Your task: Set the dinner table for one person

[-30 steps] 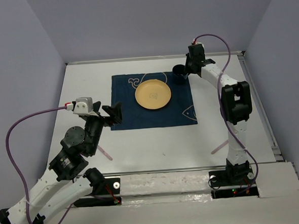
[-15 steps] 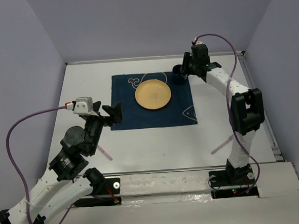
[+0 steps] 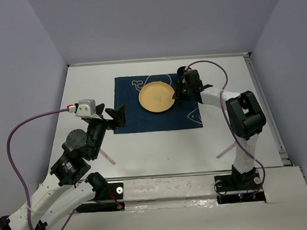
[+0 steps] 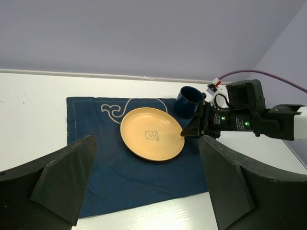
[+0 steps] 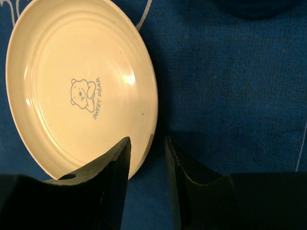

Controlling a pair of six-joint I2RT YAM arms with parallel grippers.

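On the white dinner table (image 3: 160, 146) lies a navy cloth (image 3: 143, 121) with whale outlines. A yellow plate (image 3: 156, 97) with a bear print (image 5: 82, 93) rests on it. A dark blue mug (image 3: 182, 71) stands at the cloth's far right corner. My right gripper (image 3: 177, 94) is low at the plate's right edge and open. One finger is over the plate (image 5: 81, 86), the other over the cloth (image 5: 230, 86), with the rim in the gap (image 5: 147, 143). My left gripper (image 3: 120, 117) hovers wide open at the cloth's left edge, holding nothing.
Two pink utensils lie on the bare table: one near the left arm (image 3: 108, 156), one near the right arm's base (image 3: 226, 150). A metal rail (image 3: 267, 103) runs along the table's right side. Grey walls close in the back and sides.
My right gripper left the mug at the far corner of the cloth, swung toward the near left and came down at the plate's right rim. The left arm has not moved.
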